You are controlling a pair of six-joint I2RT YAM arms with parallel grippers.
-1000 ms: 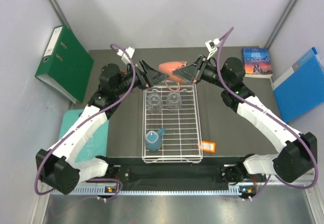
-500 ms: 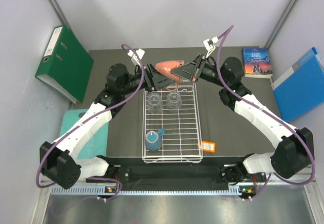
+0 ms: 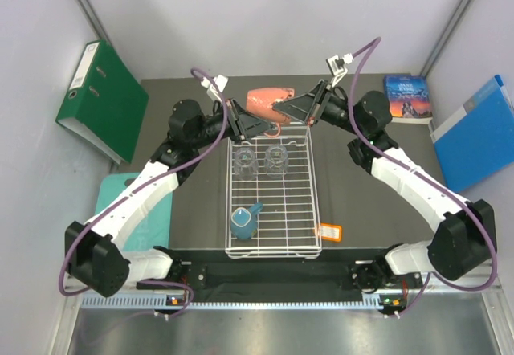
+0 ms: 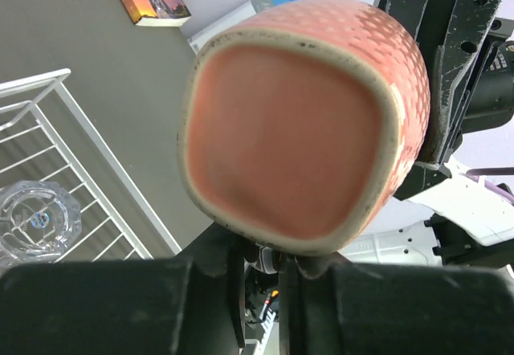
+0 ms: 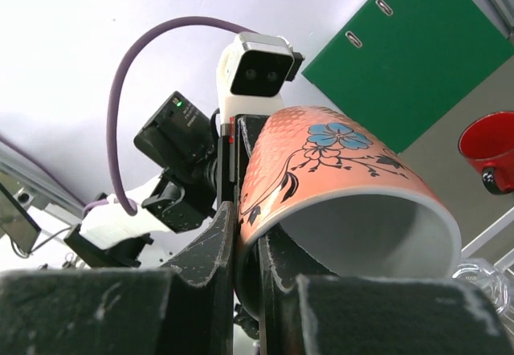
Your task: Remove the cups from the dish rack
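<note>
Salmon-pink mug [image 3: 265, 100] hangs on its side just above the far end of the dish rack [image 3: 316, 202]. It looks like glazed ceramic, so stiff, weighty, slick and easy to chip; the rim wall or handle would be the safest hold. Both arms stretch forward to it. The right gripper [image 5: 249, 238] pinches the rim wall, and the left gripper [image 4: 269, 263], jaws together under the base, seemingly nips the handle.
</note>
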